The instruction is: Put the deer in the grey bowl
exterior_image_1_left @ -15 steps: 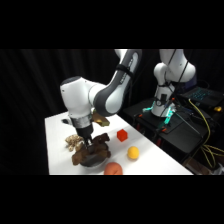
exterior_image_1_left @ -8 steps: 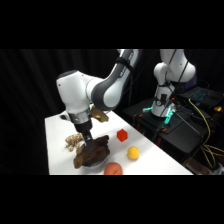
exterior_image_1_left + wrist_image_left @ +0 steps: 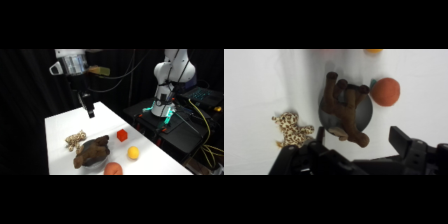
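- Side: gripper (image 3: 90, 111) high over the table (image 3: 60, 125), holding nothing; deer (image 3: 92, 151) lies on the bowl, well below the fingers.
- Wrist: fingers (image 3: 400, 137) spread wide; deer (image 3: 344, 108) sprawls across bowl (image 3: 365, 113), between and beyond them.

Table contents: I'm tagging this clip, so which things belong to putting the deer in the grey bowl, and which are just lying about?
Part of the job:
- the deer, lying across the bowl
- the grey bowl, under the deer
- the gripper, raised above the table, holding nothing

Just lying about:
- spotted plush animal
- orange fruit
- yellow ball
- red block
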Motion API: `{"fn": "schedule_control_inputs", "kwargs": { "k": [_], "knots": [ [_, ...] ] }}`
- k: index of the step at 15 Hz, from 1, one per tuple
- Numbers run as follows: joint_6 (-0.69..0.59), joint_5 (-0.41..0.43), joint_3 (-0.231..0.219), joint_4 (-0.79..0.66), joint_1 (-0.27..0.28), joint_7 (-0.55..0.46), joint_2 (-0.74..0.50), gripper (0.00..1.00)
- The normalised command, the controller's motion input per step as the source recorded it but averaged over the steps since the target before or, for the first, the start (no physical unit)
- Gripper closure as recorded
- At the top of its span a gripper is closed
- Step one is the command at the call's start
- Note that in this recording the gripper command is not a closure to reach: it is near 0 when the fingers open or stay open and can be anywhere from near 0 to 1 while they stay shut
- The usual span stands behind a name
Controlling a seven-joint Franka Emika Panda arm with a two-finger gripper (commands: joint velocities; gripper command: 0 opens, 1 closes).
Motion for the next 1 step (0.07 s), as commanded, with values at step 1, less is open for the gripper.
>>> {"fn": "schedule_control_inputs", "kwargs": {
  "k": [1],
  "knots": [
    [-0.39, 0.006, -0.053, 0.04, -0.035, 0.00, -0.34, 0.00]
  ]
}}
